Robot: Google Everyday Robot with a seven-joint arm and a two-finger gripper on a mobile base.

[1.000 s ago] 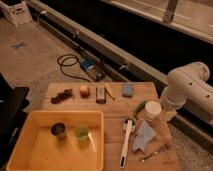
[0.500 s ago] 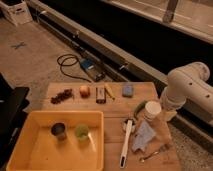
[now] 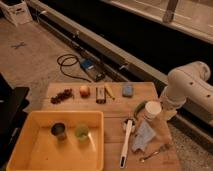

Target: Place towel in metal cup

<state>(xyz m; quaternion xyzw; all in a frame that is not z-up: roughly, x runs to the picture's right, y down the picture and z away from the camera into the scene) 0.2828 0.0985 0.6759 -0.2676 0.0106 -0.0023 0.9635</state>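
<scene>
Camera view, near edge first.

- Yellow tray (image 3: 30,150) sits at the front left of the wooden table (image 3: 115,112). Metal cup (image 3: 59,131) stands upright in it, with a light green cup (image 3: 81,133) just beside it on the right. Nothing pale shows in the metal cup's mouth.
- Front right: towel (image 3: 143,138) lies crumpled on the table top, well apart from the tray. A white long-handled brush (image 3: 126,143) lies between towel and tray, and a small metal utensil (image 3: 152,155) lies just past the towel's near corner.
- White round container (image 3: 152,109) stands just behind the towel.
- Gripper (image 3: 166,113): at the low end of the white arm (image 3: 186,86), at the table's right edge, just beside the container and near the towel's far side. Jaws read as apart. They hold nothing and no contact with the cloth is evident.
- Back row: dark fruit cluster (image 3: 61,96), a round fruit (image 3: 85,91) and a blue sponge block (image 3: 128,90).
- Floor beyond: coiled cable (image 3: 67,64).

Progress, as a judgement: nothing done yet. The towel is not grasped. Pickup, carry across the brush to the tray, and release into the metal cup all remain.
</scene>
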